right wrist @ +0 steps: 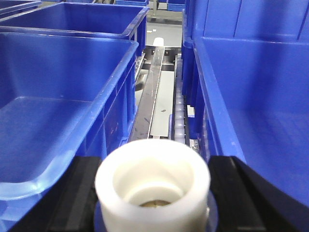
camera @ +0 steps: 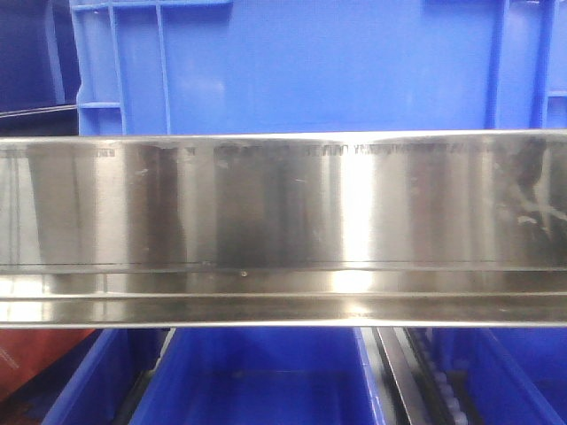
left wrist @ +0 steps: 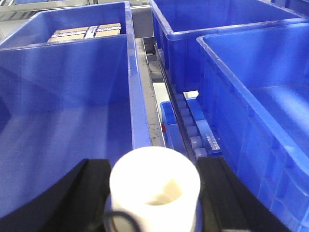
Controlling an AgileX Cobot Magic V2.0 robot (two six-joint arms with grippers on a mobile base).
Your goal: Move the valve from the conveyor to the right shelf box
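Observation:
Neither the valve nor the conveyor shows in any view. My left gripper (left wrist: 154, 166) hangs over the gap between blue shelf boxes. Its black fingers (left wrist: 82, 193) stand wide apart on either side of a white cylindrical cup (left wrist: 154, 188) fixed between them. My right gripper (right wrist: 154, 164) looks the same: black fingers (right wrist: 241, 193) spread wide around a white cup (right wrist: 152, 188) with a small brass-coloured spot inside. A blue box (right wrist: 260, 92) lies to its right and another (right wrist: 58, 82) to its left. I cannot tell which one is the task's box.
A shiny steel shelf beam (camera: 283, 221) fills the front view, with blue boxes above (camera: 310, 62) and below (camera: 257, 381). Roller tracks (left wrist: 190, 130) and a metal rail (right wrist: 154, 92) run between the boxes. A far box holds a cardboard parcel (left wrist: 87, 32).

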